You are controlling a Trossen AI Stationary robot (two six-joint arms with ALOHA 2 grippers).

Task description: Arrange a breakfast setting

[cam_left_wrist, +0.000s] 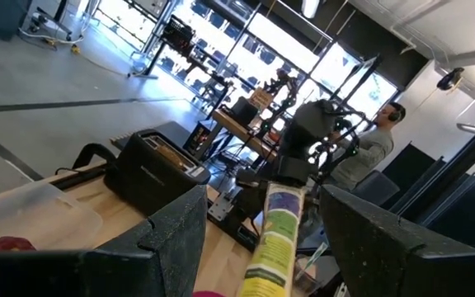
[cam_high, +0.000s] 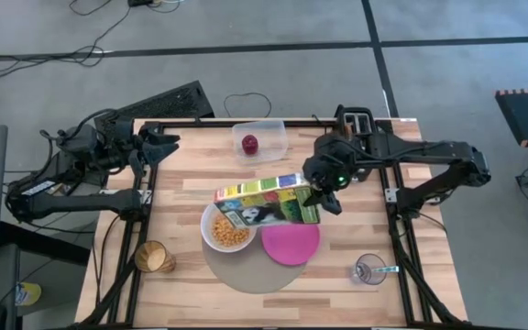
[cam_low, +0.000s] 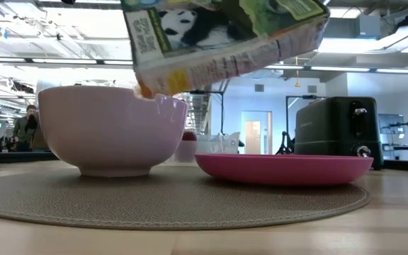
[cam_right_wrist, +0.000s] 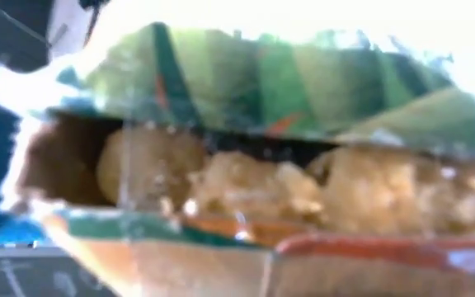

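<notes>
A white bowl [cam_high: 225,229] with cereal and a magenta plate [cam_high: 291,244] rest on the round grey-brown mat [cam_high: 250,270]; both also show in the low view, bowl [cam_low: 112,131] and plate [cam_low: 283,168]. My right gripper [cam_high: 322,195] is shut on a panda cereal box [cam_high: 266,202], held tilted over the bowl. A red apple [cam_high: 249,144] lies in the clear tub [cam_high: 271,136]. A clear glass [cam_high: 368,270] with a teal-handled spoon [cam_high: 388,269] stands at the near right. My left gripper [cam_high: 161,145] is open and empty at the far left. No toast plainly shows. My right gripper holds the cereal box by its right end [cam_high: 308,203], coming from the table's right and slanting down. The box is lifted clear and tilted, its left end [cam_low: 163,78] low over the bowl's rim. The box fills the right wrist view [cam_right_wrist: 254,165], so the fingers are hidden.
A black toaster [cam_high: 356,119] stands at the far right edge, and also shows in the low view [cam_low: 338,131]. A brown cup [cam_high: 154,258] stands at the near left. Bare wood lies between the tub and the mat. A person [cam_left_wrist: 369,153] stands beyond the table.
</notes>
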